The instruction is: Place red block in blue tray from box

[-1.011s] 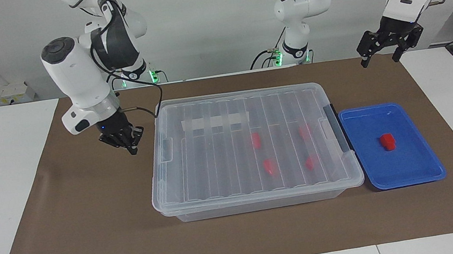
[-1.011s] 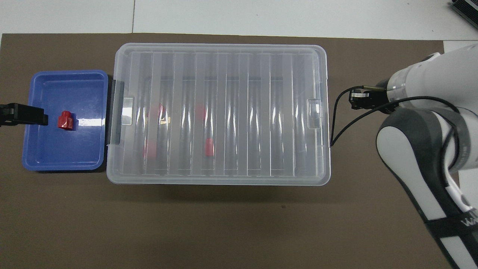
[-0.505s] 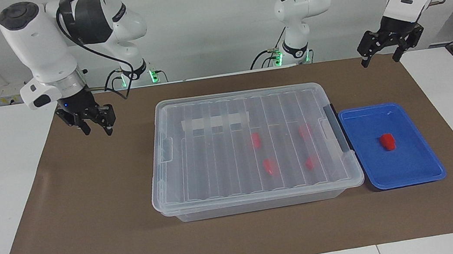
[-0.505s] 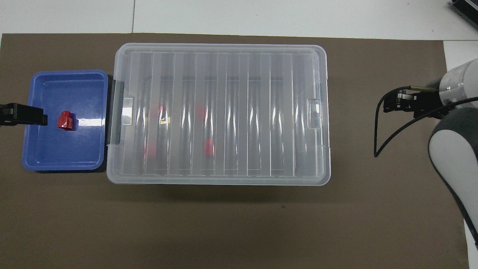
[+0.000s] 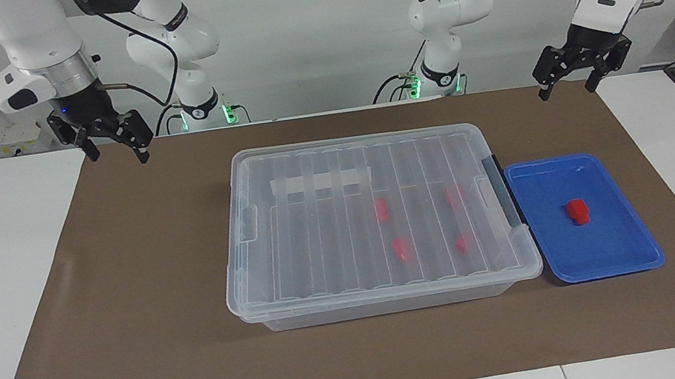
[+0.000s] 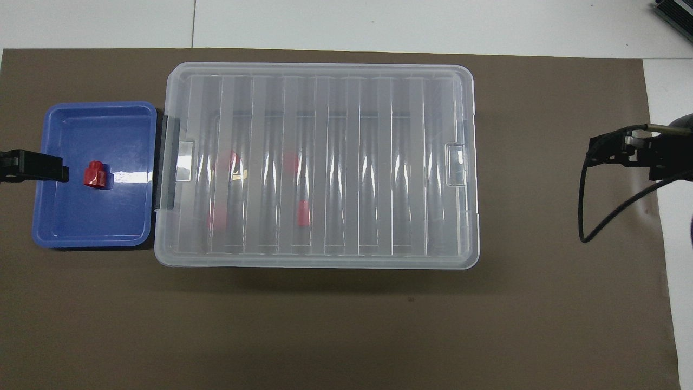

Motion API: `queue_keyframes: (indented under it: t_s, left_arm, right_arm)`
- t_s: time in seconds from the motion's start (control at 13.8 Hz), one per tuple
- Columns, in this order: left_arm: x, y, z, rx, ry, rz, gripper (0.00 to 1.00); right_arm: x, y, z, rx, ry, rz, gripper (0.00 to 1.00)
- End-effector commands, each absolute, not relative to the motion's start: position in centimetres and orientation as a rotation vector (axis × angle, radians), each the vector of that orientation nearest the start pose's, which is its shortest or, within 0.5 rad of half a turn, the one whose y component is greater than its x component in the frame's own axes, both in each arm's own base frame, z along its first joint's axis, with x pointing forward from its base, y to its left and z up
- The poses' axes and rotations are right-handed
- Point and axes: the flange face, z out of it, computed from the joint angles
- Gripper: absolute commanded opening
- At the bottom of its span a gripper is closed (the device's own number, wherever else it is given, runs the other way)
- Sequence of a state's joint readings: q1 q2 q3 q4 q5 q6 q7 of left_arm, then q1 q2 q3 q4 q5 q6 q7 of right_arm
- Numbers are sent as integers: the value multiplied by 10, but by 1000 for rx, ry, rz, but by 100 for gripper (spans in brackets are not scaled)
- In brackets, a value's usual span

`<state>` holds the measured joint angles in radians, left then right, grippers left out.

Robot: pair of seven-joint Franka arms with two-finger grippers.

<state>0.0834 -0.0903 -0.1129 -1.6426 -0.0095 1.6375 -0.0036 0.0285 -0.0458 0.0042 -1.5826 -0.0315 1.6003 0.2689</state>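
Small bright red plastic block lying near the middle of the shallow bright blue plastic tray, apart from every rim. Tray sitting just beside the large clear plastic box, at the left arm's end of the worktop. Ribbed clear lid down on the box, black side latch toward the tray; four more red pieces visible through the lid. Left gripper raised high over the brown mat's tray end, midway between front and back, fingers released and empty. Right gripper raised high over the mat's other end, midway between front and back, fingers spread, nothing between them. Task apparently finished, block delivered and both arms well apart from everything. Little left to go wrong: a careless sweep of the left arm low across the tray could knock the light block out or shove the tray; a lid not fully latched could pop up if bumped. Whether the lid is actually clipped, impossible to tell.
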Motion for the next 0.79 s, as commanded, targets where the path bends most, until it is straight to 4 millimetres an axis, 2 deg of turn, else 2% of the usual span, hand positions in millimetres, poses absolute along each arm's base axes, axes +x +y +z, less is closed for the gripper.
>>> queue_keyframes:
  t_s: [0.0,0.14,0.29,0.36,0.51,0.72]
  left_arm:
    - [526,-18,645,-3146,28,-120,100]
    - [526,-18,645,-3146,28,-120,100]
    - [526,-18,645,-3146,28,-120,100]
    - [526,-18,645,-3146,28,-117,100]
    - [526,-18,644,-3146,28,-117,100]
    - [526,-18,645,-3146,28,-117,100]
  right_arm:
    - [537,1,641,-3090,426,-44,100]
    - [537,-1,646,-3076,433,-36,100]
    - [549,-6,654,-3079,432,-16,100]
    - [551,-2,662,-3097,390,-32,100]
    - [550,4,658,-3137,308,-19,100]
    - [544,7,655,-3143,299,2,100]
